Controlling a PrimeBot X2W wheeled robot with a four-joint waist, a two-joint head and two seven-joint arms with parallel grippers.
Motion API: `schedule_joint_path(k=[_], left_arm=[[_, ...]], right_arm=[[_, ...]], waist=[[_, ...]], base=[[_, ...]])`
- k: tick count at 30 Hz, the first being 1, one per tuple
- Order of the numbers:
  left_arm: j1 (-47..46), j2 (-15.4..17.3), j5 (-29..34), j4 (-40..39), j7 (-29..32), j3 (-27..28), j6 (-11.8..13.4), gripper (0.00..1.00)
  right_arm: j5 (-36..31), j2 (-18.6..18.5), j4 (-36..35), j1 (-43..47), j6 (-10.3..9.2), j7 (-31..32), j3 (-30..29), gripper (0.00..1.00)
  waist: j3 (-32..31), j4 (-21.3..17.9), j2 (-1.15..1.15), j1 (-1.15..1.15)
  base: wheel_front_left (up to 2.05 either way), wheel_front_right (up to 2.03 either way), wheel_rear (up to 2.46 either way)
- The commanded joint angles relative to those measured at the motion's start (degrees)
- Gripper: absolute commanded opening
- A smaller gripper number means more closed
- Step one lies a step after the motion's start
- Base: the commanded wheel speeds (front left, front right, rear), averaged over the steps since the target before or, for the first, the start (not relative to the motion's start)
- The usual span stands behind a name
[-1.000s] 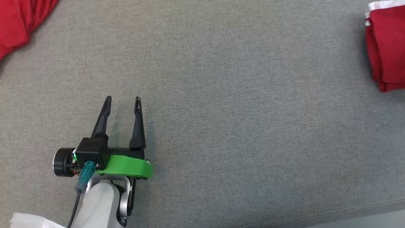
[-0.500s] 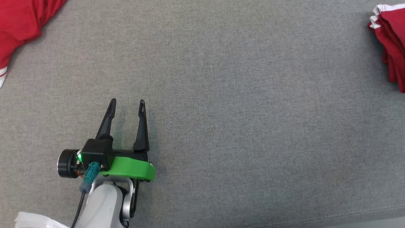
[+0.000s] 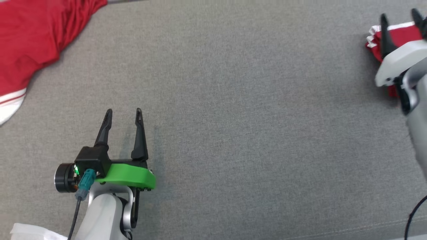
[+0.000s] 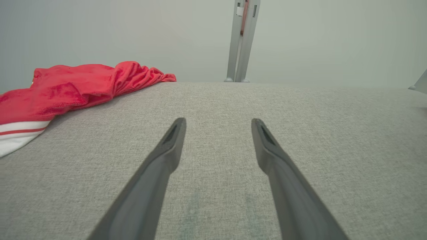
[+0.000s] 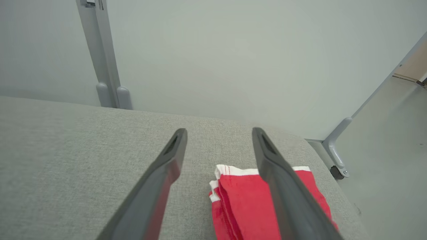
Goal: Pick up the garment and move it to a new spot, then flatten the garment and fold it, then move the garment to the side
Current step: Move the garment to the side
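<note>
Bench: flat, grey woven fabric.
Folded garment: red cloth, white hem, layered stack at the bench's right end.
Right hand: fingers spread, empty, over it.
Left hand: spread, empty.

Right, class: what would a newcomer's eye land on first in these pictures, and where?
The crumpled red garment with white stripes, heaped at the far-left edge of the grey fabric surface, stands out first. Then the folded red cloth at the far right, with the open right hand over it.
</note>
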Motion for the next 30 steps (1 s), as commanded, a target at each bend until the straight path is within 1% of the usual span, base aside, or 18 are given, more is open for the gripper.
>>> schedule_joint_path(k=[1, 2, 5, 9, 14, 18, 23, 26, 30], left_arm=[[-0.6, 0.0, -0.6, 0.6, 0.0, 0.7, 0.0, 1.00], [-0.3, -0.1, -0.9, 1.3, 0.0, 1.4, 0.1, 1.00], [1.1, -0.6, -1.3, 2.6, 0.0, 2.7, 0.3, 1.00], [3.1, -1.1, -1.6, 4.1, 0.0, 4.0, 0.0, 1.00], [6.4, -1.6, -2.0, 5.0, 0.0, 5.0, -0.3, 1.00], [9.0, -1.8, -2.1, 5.3, 0.0, 5.0, -0.4, 1.00], [11.7, -2.0, -2.0, 5.2, 0.0, 4.4, -0.6, 1.00], [12.6, -2.1, -2.0, 4.8, 0.0, 4.0, -0.7, 1.00], [13.2, -2.2, -2.5, 4.9, 0.0, 3.5, -0.5, 1.00]], right_arm=[[1.1, 1.0, -1.1, 1.9, -0.07, -0.4, 0.3, 1.00], [1.9, 1.9, -2.9, 3.6, -0.07, -0.6, 0.8, 1.00], [3.8, 3.8, -7.2, 7.9, -0.07, -0.7, 0.1, 1.00], [4.9, 6.9, -15.5, 15.9, -0.07, -0.8, -2.5, 1.00], [3.6, 11.4, -25.8, 27.1, -0.07, -0.8, -6.0, 1.00], [1.7, 14.2, -32.3, 34.5, -0.07, -0.8, -7.0, 1.00], [-1.8, 16.7, -39.6, 42.8, -0.07, -0.4, -8.2, 1.00], [-2.2, 17.8, -42.9, 46.6, -0.07, 0.3, -8.5, 1.00], [-2.1, 18.3, -46.6, 50.5, -0.07, 1.0, -8.7, 1.00]], waist=[[-3.5, 0.0, 0.00, 0.00], [-4.8, 0.0, 0.00, 0.00], [-7.4, 0.3, 0.00, 0.00], [-11.0, 0.9, 0.00, 0.00], [-14.8, 1.6, 0.00, 0.00], [-16.7, 2.1, 0.00, 0.00], [-18.3, 2.7, 0.00, 0.00], [-18.7, 2.9, 0.00, 0.00], [-19.0, 2.9, 0.00, 0.00]], base=[[0.00, 0.00, 0.00], [0.00, 0.00, 0.00], [0.00, 0.00, 0.00], [0.00, 0.00, 0.00], [0.00, 0.00, 0.00], [0.00, 0.00, 0.00], [0.00, 0.00, 0.00], [0.00, 0.00, 0.00], [0.00, 0.00, 0.00]])
